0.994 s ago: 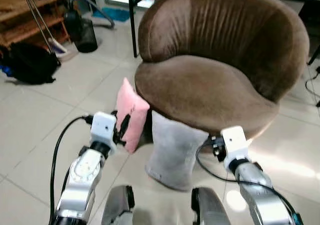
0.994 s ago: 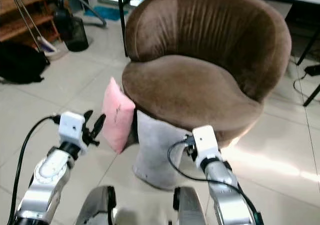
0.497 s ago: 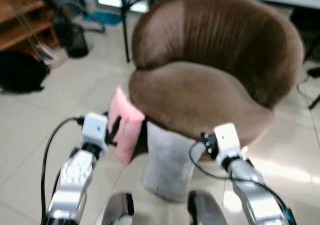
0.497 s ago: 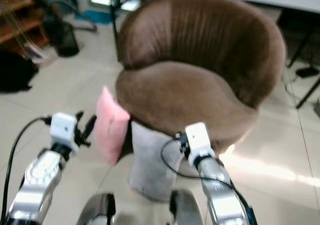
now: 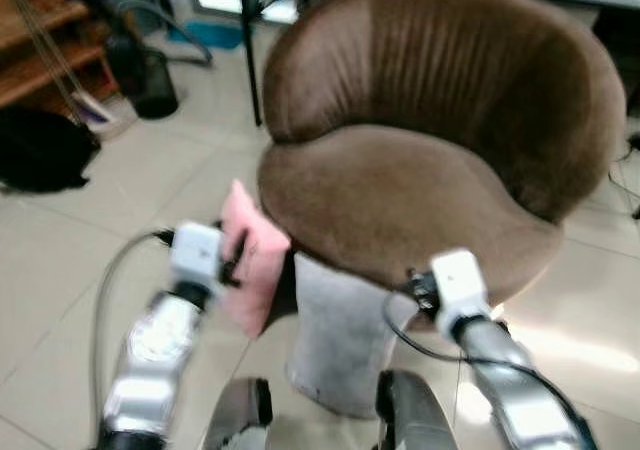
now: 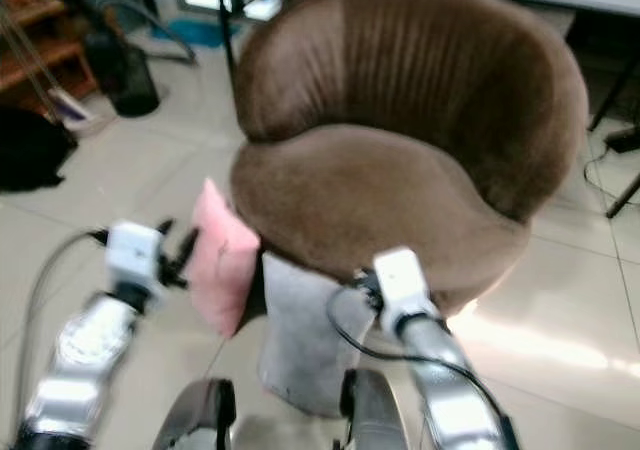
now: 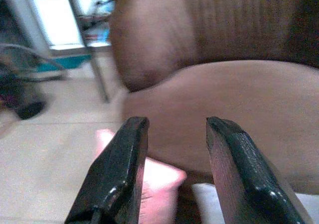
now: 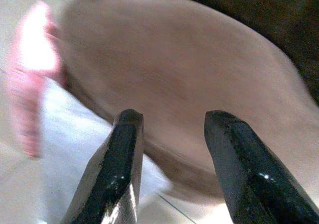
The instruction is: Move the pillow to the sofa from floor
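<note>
Not started yet: pink pillow (image 5: 252,260) on the floor, leaning vs the sofa (image 5: 420,160), grey pillow (image 5: 340,340) beside it. Left gripper (image 7: 174,169) near the pink one, fingers apart, empty. Right gripper (image 8: 172,164) also open w/ nothing held. You get finger gaps from wrist views; head views give layout. Left: grasp, lift, place.

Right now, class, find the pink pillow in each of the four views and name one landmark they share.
Left eye view: pink pillow stands on the floor, leaning on the brown sofa's left side, beside the left gripper.
Right eye view: left of centre, against the sofa.
Left wrist view: low down, behind the left finger.
Right wrist view: blurred at the picture's left edge.
Shared landmark: the sofa's brown seat cushion.
</note>
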`<state>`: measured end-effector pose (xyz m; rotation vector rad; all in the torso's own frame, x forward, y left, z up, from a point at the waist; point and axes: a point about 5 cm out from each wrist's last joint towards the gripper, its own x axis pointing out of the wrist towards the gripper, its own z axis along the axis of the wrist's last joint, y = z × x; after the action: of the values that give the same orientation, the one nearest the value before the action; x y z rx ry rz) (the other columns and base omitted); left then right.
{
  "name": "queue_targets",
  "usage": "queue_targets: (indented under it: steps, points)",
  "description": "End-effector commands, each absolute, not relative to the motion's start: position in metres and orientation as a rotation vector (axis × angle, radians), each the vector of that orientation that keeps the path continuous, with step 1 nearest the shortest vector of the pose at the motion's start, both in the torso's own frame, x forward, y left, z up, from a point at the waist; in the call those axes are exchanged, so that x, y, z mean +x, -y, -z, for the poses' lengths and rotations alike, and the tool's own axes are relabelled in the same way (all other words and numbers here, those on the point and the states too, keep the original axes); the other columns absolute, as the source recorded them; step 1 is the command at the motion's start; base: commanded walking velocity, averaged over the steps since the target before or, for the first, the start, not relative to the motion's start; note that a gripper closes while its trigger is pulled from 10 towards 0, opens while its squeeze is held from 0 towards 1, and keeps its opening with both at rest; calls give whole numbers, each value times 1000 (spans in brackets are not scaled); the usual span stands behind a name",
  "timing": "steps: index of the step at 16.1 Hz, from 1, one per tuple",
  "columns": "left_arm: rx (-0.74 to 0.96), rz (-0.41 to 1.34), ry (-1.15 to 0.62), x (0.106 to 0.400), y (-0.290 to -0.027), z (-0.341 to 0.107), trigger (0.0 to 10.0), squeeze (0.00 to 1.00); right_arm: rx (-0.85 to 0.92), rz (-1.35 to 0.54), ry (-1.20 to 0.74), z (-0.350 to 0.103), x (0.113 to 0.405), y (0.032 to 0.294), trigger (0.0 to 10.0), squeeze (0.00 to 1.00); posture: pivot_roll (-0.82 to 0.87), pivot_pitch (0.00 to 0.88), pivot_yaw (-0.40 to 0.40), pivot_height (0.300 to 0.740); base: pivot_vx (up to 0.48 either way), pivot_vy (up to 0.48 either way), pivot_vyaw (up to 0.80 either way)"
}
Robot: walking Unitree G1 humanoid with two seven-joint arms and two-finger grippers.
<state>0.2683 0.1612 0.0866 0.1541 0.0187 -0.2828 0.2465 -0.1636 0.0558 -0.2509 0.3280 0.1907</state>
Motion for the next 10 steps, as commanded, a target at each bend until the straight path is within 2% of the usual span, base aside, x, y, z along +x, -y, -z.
queue_targets:
  steps: [1,5,10]
  points:
    - [180,278,-16,268,-167,-88,10000,0,-239,-186,-319,-57,248,162,10000,0,-36,30,7,602,326,0,0]
    - [181,286,-17,268,-167,-88,10000,0,-235,-182,-327,-55,247,162,10000,0,-35,30,11,602,327,0,0]
    - [211,346,-28,264,-163,-83,10000,0,-210,-175,-346,-48,244,161,10000,0,-28,20,12,552,0,0,0]
